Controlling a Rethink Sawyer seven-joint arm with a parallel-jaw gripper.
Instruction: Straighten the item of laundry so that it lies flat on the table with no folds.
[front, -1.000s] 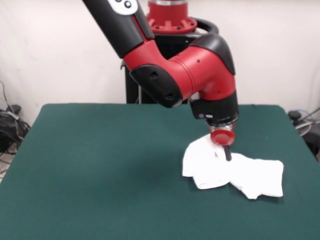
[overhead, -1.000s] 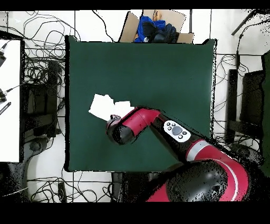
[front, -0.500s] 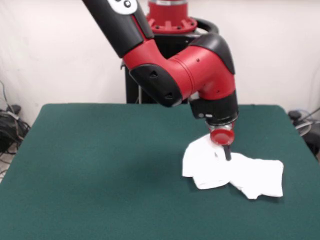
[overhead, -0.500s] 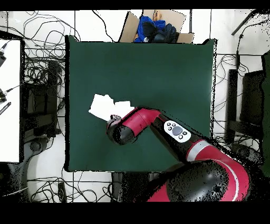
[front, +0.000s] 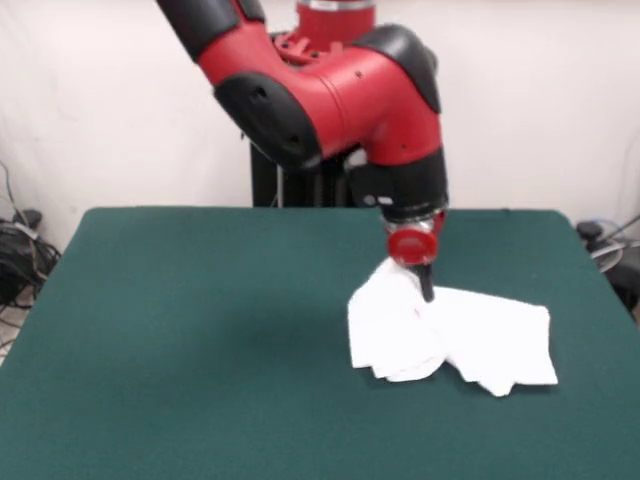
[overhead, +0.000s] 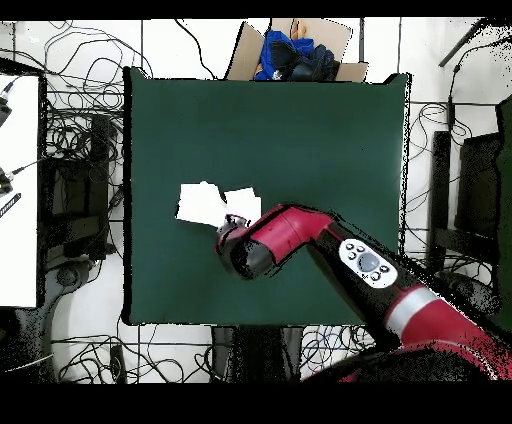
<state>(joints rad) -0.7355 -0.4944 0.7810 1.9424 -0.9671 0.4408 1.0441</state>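
1 red and black robot arm (front: 330, 95) is reaching down over the big green table (front: 200, 340), and its gripper (front: 427, 290) is pointing straight down onto the item of laundry (front: 450, 340). The dark tip is sitting right on the cloth, where the cloth is bunching up into a little peak. Whether the tip is pinching the cloth or just touching it, the pictures are not showing, so nobody can tell. The item of laundry is a small white shirt, and it is lying crumpled and folded over on itself, not flat. In the front view it is lying on the right half of the table, a bit nearer the camera than the middle. Only its plain white side is showing, with no print to see. In the overhead view the shirt (overhead: 212, 204) is lying left of the middle of the table (overhead: 300, 130), and the arm (overhead: 300, 235) is covering its lower right corner. 1 open cardboard box (overhead: 290, 50) with blue and dark things in it is sitting on the floor just past the table's top edge. Lots of black cables (overhead: 75, 130) are lying on the floor around the table.
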